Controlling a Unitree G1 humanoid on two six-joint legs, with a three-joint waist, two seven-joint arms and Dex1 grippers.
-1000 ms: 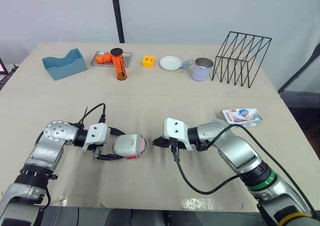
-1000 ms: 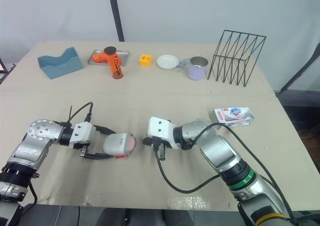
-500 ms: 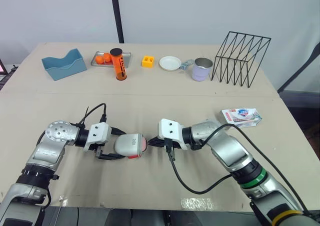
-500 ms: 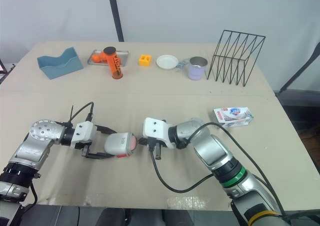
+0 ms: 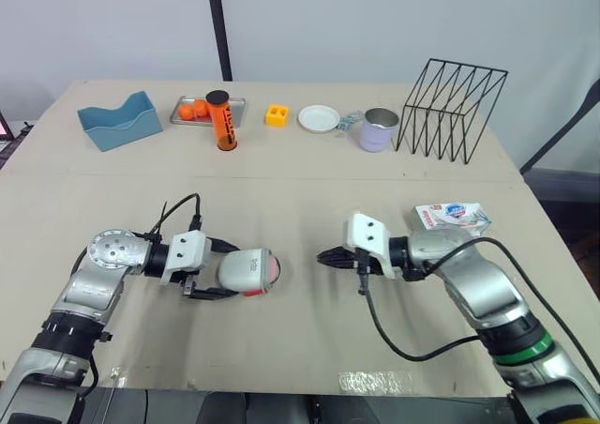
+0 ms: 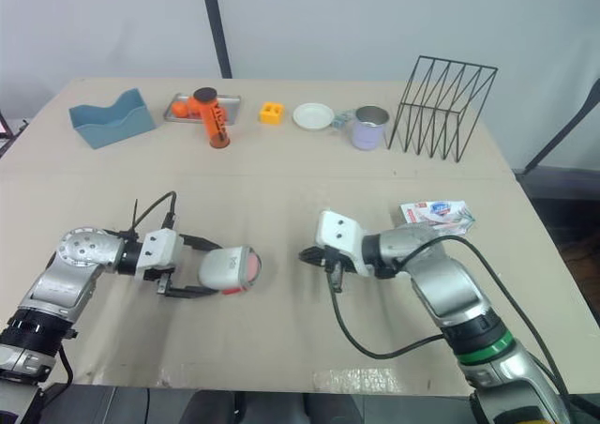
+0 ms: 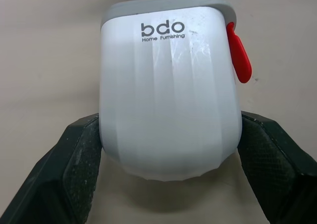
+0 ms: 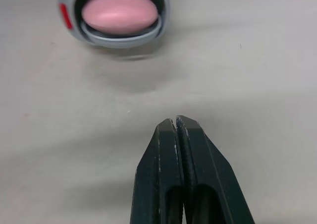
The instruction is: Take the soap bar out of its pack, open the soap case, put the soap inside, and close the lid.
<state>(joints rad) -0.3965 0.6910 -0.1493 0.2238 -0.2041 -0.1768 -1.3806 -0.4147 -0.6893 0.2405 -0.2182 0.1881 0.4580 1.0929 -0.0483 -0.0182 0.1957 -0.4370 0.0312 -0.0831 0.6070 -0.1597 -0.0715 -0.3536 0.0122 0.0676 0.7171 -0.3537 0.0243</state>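
One soap case [image 5: 247,272], pinched by left end effector [image 5: 226,272]. Right end effector [image 5: 323,255] pressed together, apart from it. Soap pack [image 5: 453,217] near table's [image 5: 309,180] right edge.

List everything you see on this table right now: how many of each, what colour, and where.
soap case: one, white and grey with a red tab, near left, on its side
soap bar: one, pink, inside the soap case's open end
soap pack: one, white, blue and red, right side
holder: one, blue, far left
metal tray: one, silver, far row
balls: two, it seems, orange, in the metal tray
canister: one, orange with black lid, upright by the metal tray
block: one, yellow, far middle
plate: one, white, beside the block
mug: one, lilac, beside the plate
wire rack: one, black, far right
table: one, beige
left gripper: black, shut on the soap case
right gripper: black, shut, empty, facing the soap case
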